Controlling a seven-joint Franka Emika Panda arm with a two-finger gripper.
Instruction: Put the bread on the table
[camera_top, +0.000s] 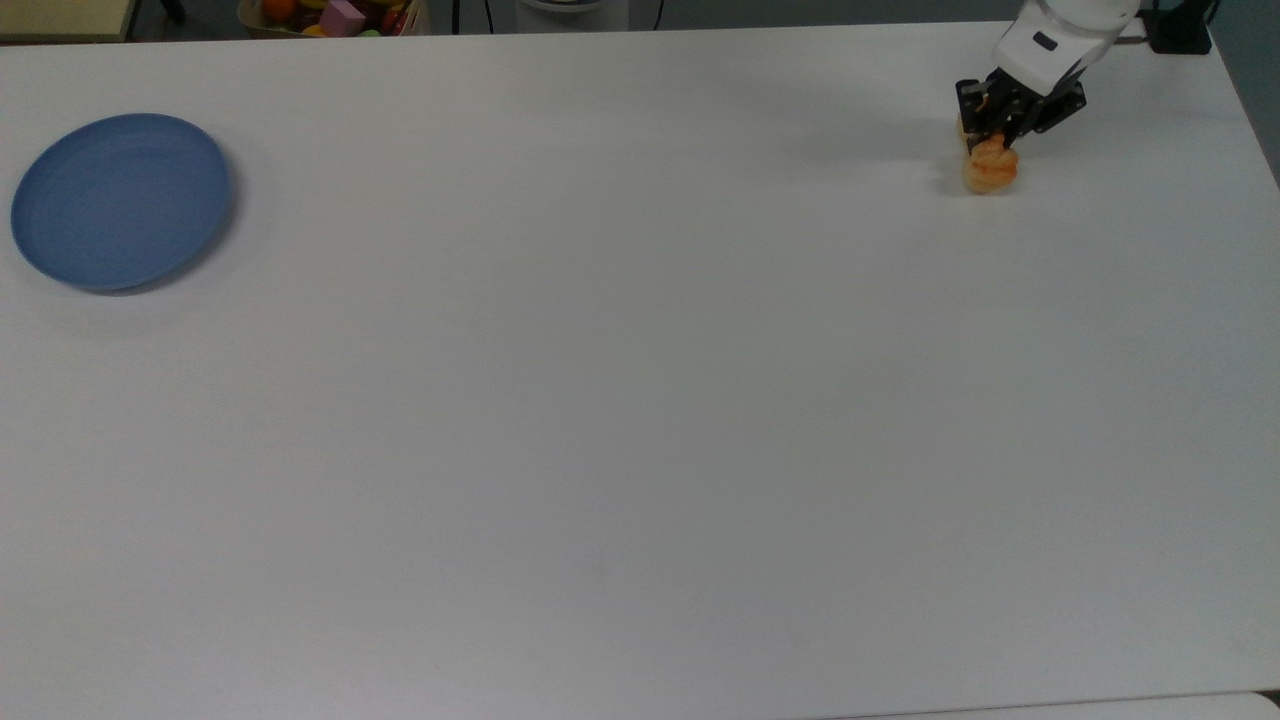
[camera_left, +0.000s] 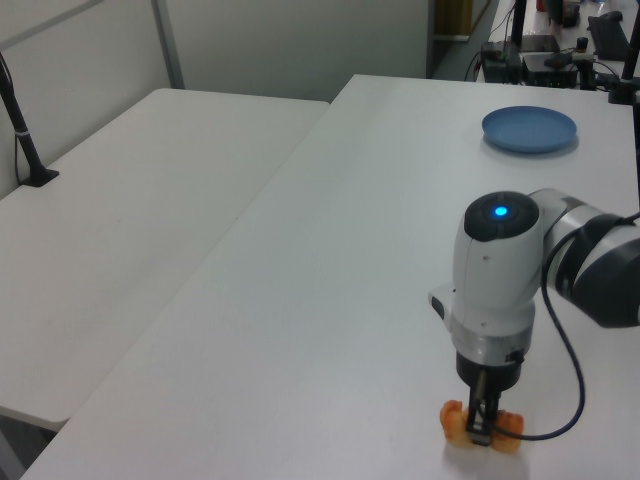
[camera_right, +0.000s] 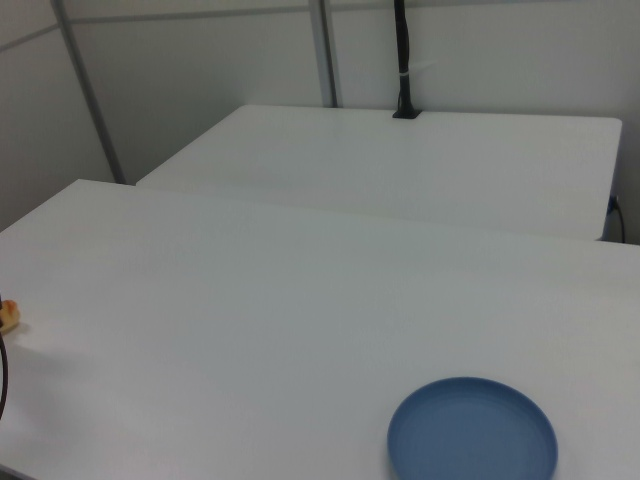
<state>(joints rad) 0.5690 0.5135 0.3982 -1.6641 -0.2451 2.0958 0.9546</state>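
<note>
hand (camera_left: 484, 432) – pinching bread (camera_top: 991, 170) | bread low at counter (camera_top: 640, 400) | blue plate (camera_top: 120, 200) – well apart

Top view: the bread (camera_top: 991, 170) sits on the worktop (camera_top: 640, 420) at far right, under my fingers (camera_top: 1003, 138); the plate (camera_top: 120, 200) lies far left.

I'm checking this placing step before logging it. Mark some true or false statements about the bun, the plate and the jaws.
1. The small golden-orange ridged bread lies on the round blue plate. False: the plate holds nothing.
2. The gripper has its jaws shut on the bread. True.
3. The bread is near the top view's right on the white matte table. True.
4. The plate touches the bread. False: they are far apart.
</note>
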